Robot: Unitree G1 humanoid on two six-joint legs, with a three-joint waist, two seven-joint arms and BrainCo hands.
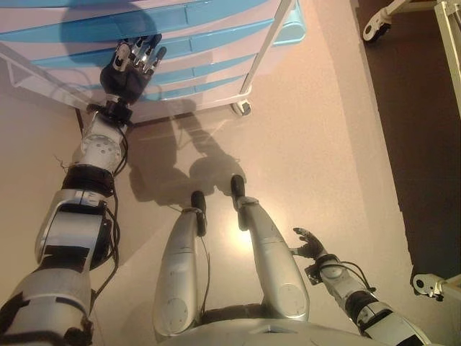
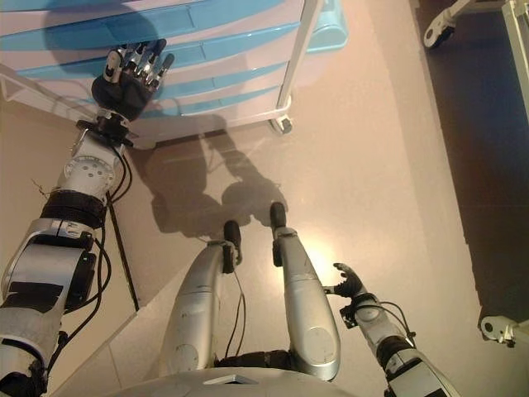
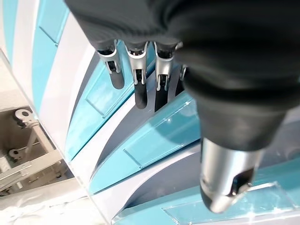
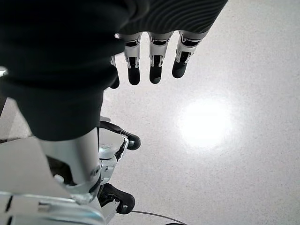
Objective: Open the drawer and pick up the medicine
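A white cart of blue translucent drawers stands on wheels ahead of me; all its drawers look closed. My left hand is raised in front of the drawer fronts, fingers straight and open, close to a blue drawer front without gripping it. My right hand hangs low at my right side above the floor, fingers relaxed and open, holding nothing; its wrist view shows its fingers over bare floor. No medicine shows in any view.
The cart's white frame leg and wheel stand on the beige floor. A dark floor strip lies to the right, with white wheeled bases at the far right and lower right.
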